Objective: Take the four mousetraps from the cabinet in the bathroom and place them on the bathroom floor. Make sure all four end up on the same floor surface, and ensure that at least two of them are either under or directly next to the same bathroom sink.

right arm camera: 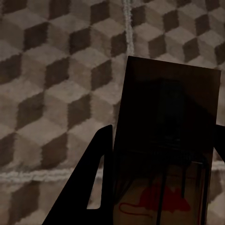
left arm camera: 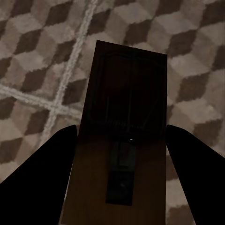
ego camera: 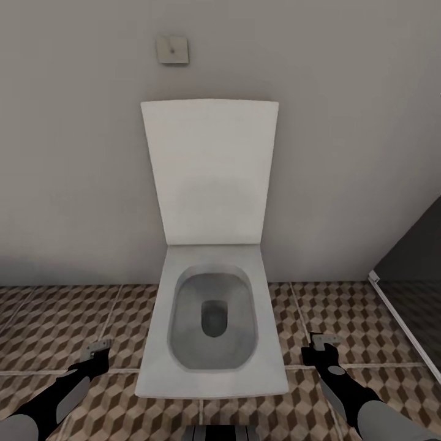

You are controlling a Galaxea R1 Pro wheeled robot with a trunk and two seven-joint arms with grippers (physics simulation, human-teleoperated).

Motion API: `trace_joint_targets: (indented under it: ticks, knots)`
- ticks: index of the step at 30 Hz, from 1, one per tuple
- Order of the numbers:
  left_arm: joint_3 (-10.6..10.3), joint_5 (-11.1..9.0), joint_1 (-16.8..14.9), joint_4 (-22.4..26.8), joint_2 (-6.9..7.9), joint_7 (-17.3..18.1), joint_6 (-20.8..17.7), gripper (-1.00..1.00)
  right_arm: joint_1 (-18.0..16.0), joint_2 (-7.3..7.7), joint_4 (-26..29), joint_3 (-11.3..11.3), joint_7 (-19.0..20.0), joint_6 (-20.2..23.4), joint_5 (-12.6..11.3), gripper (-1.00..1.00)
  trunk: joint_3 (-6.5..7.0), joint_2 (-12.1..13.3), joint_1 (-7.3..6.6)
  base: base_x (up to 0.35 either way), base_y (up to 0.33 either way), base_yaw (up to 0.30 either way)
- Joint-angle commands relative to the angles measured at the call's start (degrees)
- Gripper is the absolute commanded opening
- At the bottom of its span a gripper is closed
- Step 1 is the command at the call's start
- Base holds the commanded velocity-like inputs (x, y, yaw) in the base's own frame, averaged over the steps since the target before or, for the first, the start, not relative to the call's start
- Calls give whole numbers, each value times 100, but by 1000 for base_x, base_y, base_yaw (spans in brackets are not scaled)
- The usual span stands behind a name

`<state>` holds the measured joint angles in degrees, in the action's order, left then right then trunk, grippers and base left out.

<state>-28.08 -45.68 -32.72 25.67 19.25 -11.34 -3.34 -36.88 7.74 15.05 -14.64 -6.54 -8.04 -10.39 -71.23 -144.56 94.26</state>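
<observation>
My left gripper [ego camera: 98, 354] hangs low over the bathroom floor [ego camera: 343, 312], left of a toilet. In the left wrist view the gripper [left arm camera: 121, 131] is shut on a mousetrap [left arm camera: 124, 108], a brown board with wire, held above the cube-patterned tiles [left arm camera: 42, 56]. Right of the toilet, my right gripper [ego camera: 321, 344] is at about the same height. Its wrist view shows it [right arm camera: 166, 136] shut on another mousetrap [right arm camera: 173, 93] with a red mark, also above the tiles [right arm camera: 56, 70]. The cabinet and the sink are out of view.
A white toilet [ego camera: 211, 380] with its lid raised stands straight ahead against a grey wall, between my two arms. A small square plate [ego camera: 172, 50] is on the wall above it. At the right, a dark panel [ego camera: 416, 251] rises behind a white floor strip [ego camera: 398, 318].
</observation>
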Motion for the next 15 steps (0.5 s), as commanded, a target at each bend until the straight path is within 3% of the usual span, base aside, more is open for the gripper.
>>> trace_joint_targets:
  ticks: [1,9,15]
  knots:
    - [-48,-38,-2,17,8,-52,-17,-100,-3,2,-2,-48,-14,-22,-69,-100,-4,-2,-1,-28,0,0]
    - [-49,-39,-1,18,2,-45,-7,-100,-3,1,-2,-48,-6,-22,-69,-100,-4,-2,-1,-191,-59,0]
    - [-48,-39,-3,18,7,-29,-1,-100,-3,3,-2,-48,-5,-22,-69,-100,-4,-2,-1,-60,-16,0]
